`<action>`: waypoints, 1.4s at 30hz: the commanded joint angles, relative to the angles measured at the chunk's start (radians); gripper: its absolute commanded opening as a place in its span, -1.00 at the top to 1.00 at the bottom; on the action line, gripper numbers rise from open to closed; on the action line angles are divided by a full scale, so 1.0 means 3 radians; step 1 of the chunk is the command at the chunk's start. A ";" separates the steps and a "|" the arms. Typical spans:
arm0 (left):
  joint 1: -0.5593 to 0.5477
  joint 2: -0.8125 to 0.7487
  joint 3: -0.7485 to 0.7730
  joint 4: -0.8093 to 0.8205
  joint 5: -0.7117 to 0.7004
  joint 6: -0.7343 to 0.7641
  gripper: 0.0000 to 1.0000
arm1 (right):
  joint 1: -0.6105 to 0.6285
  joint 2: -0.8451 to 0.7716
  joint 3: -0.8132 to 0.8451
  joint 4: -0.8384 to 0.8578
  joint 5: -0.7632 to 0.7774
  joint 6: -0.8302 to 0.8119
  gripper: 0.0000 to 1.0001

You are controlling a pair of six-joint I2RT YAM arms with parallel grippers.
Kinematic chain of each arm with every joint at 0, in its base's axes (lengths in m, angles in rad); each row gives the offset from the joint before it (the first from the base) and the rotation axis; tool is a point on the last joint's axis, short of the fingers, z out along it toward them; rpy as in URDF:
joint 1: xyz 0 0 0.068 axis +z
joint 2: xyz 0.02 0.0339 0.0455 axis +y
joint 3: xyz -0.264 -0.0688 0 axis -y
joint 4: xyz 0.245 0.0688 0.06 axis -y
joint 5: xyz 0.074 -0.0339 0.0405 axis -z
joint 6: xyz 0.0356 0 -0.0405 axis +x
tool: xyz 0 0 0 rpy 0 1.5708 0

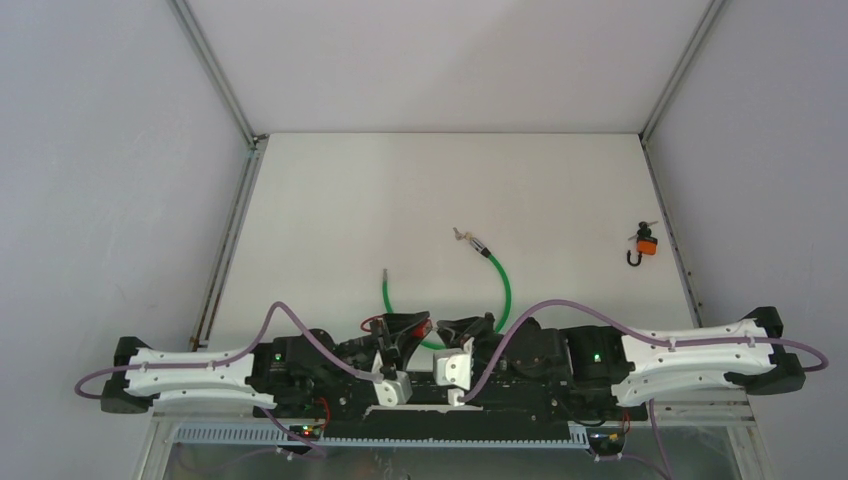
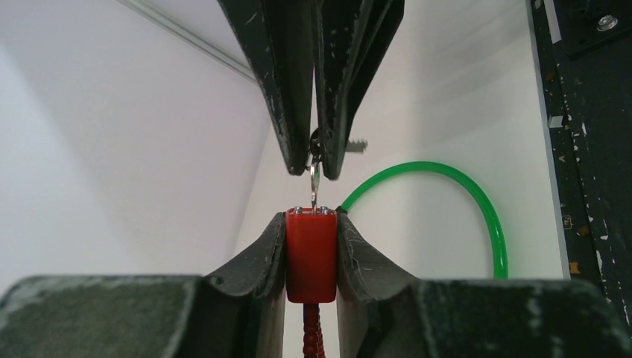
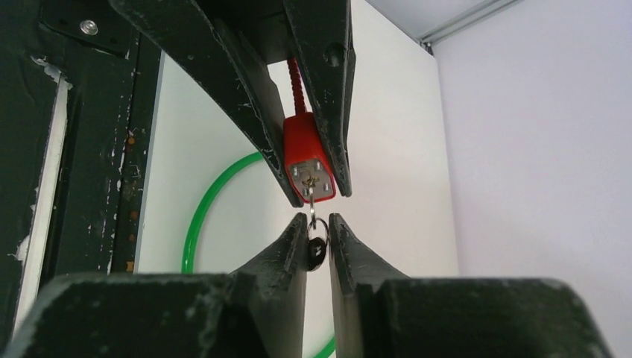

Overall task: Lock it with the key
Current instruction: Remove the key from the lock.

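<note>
Pointing key (image 2: pixel 314 186) blade-first into red lock (image 2: pixel 311 253), axes collinear.

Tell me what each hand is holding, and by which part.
Left hand clamps the red lock by its body sides; right hand is closing on the key's head, not yet gripping it.

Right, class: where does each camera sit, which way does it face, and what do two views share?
Top external: above, behind the bases, facing down on the white table; both arms show.
Left wrist: faces the right gripper; own left gripper clamps the red rectangular lock body.
Right wrist: faces the left gripper; own right gripper is closing on the small metal key.
Shared: wrist views both show lock, key, green cable loop.
</note>
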 commanded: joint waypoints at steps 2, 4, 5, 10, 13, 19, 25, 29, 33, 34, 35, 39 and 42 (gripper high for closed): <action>0.0002 -0.0128 0.0120 0.0083 -0.0052 -0.0046 1.00 | 0.0028 -0.0206 0.0130 -0.0307 0.0314 -0.0034 1.00; 0.0000 -0.0150 0.0106 0.0078 -0.0070 -0.0048 1.00 | 0.0043 -0.0245 0.0129 -0.0385 0.0420 -0.0034 1.00; 0.0001 -0.0156 0.0101 0.0075 -0.0071 -0.0053 1.00 | 0.0051 -0.0268 0.0130 -0.0417 0.0481 -0.0041 1.00; 0.0001 -0.0144 0.0094 0.0060 -0.0092 -0.0062 1.00 | 0.0083 -0.0390 0.0130 -0.0485 0.0710 -0.0058 1.00; 0.0002 -0.0118 0.0097 0.0059 -0.0098 -0.0062 1.00 | 0.0105 -0.0522 0.0130 -0.0381 0.0529 -0.0005 1.00; 0.0002 -0.0075 0.0118 0.0053 -0.0103 -0.0063 1.00 | 0.0227 -0.0510 0.0181 -0.0141 0.0396 -0.0033 1.00; 0.0000 -0.0075 0.0120 0.0023 -0.0121 -0.0069 1.00 | 0.0263 -0.0509 0.0243 -0.0132 0.0655 -0.0180 1.00; 0.0001 -0.0089 0.0107 0.0005 -0.0141 -0.0084 1.00 | 0.0263 -0.0692 0.0243 -0.0284 0.0813 -0.0208 1.00; 0.0002 -0.0095 0.0087 0.0003 -0.0150 -0.0105 1.00 | 0.0283 -0.0872 0.0243 -0.0443 0.1088 -0.0211 1.00; 0.0002 -0.0095 0.0084 0.0000 -0.0158 -0.0114 1.00 | 0.0295 -0.0907 0.0243 -0.0465 0.1173 -0.0217 1.00; 0.0002 -0.0091 0.0084 -0.0002 -0.0167 -0.0116 1.00 | 0.0305 -0.0940 0.0243 -0.0472 0.1255 -0.0229 1.00; -0.0001 -0.0071 0.0084 -0.0016 -0.0194 -0.0147 1.00 | 0.0330 -0.1023 0.0243 -0.0413 0.1466 -0.0243 1.00; 0.0001 -0.0064 0.0079 0.0006 -0.0186 -0.0158 1.00 | 0.0315 -0.1066 0.0243 -0.0382 0.1076 -0.0106 1.00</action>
